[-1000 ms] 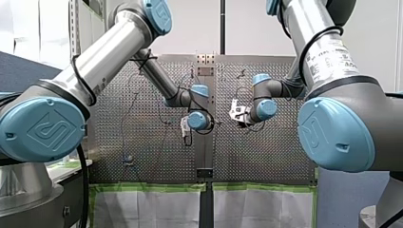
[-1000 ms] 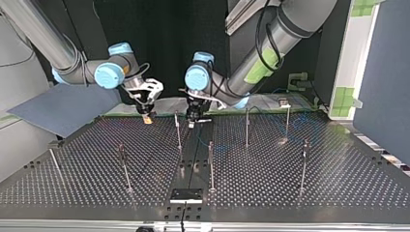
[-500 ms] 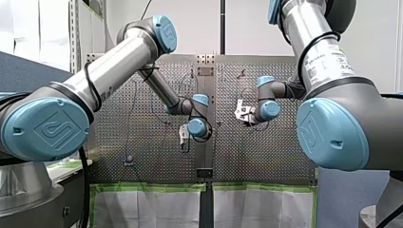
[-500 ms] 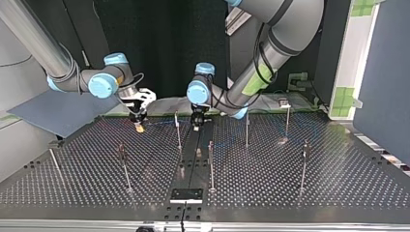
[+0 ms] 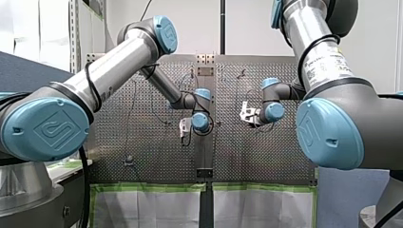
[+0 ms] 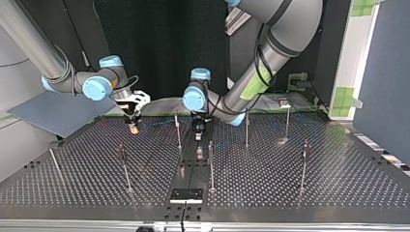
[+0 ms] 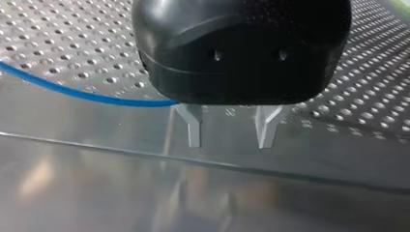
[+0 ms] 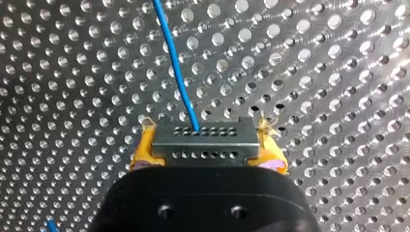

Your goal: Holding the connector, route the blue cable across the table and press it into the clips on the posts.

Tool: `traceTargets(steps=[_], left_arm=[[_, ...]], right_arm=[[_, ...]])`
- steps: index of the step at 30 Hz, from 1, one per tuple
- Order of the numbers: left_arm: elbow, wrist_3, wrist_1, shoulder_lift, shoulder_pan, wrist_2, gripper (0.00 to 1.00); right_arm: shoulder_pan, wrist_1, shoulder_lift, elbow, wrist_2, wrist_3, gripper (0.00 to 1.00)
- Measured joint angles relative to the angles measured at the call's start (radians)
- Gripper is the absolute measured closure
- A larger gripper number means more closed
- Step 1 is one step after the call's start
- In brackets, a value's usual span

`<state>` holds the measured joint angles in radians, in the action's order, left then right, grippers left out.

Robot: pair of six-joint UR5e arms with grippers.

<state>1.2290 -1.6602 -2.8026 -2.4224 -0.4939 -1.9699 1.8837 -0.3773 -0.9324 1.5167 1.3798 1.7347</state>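
My right gripper (image 8: pixel 207 147) pinches the connector (image 8: pixel 205 137), my left gripper (image 7: pixel 231 131) hangs spread; the blue cable (image 8: pixel 175 67) looks unclipped, posts (image 6: pixel 246 128) all remaining

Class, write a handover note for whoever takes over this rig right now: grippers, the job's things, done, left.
Right gripper: shut on the connector, low over the table.
Left gripper: open, empty; the blue cable passes beside it.
Done: connector grasped, cable running from it.
Posts: upright; cannot tell whether any clips hold cable.
Left: route cable, press it into clips.
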Motion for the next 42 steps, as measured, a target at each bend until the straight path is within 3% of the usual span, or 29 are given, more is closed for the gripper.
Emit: traceTargets(steps=[1, 3, 5, 11, 16, 23, 34, 42], left_arm=[[0.000, 0.000, -0.008, 0.000, -0.002, -0.009, 0.26], [0.001, 0.001, -0.030, 0.000, -0.006, -0.022, 0.04], [0.001, 0.005, -0.053, 0.001, -0.011, -0.024, 0.00], [0.001, 0.014, -0.103, 0.001, -0.031, -0.025, 0.00], [0.011, 0.013, -0.107, 0.015, -0.045, -0.024, 0.00], [0.080, -0.008, -0.047, 0.085, -0.049, -0.018, 0.00], [0.164, 0.017, -0.064, 0.175, -0.080, -0.016, 0.00], [0.241, 0.031, -0.070, 0.248, -0.145, -0.043, 0.00]], right_arm=[[-0.002, 0.000, 0.000, 0.000, -0.003, -0.002, 1.00], [-0.005, 0.001, 0.000, 0.000, -0.007, -0.004, 1.00], [-0.008, 0.001, 0.000, 0.000, -0.011, -0.006, 1.00], [-0.016, 0.004, 0.001, 0.000, -0.021, -0.010, 1.00], [-0.022, 0.006, 0.001, 0.000, -0.024, -0.014, 1.00], [-0.026, 0.007, 0.002, 0.000, -0.026, -0.021, 1.00], [-0.027, 0.009, 0.003, 0.000, -0.036, -0.030, 1.00], [-0.028, 0.010, 0.003, 0.000, -0.049, -0.030, 1.00]])
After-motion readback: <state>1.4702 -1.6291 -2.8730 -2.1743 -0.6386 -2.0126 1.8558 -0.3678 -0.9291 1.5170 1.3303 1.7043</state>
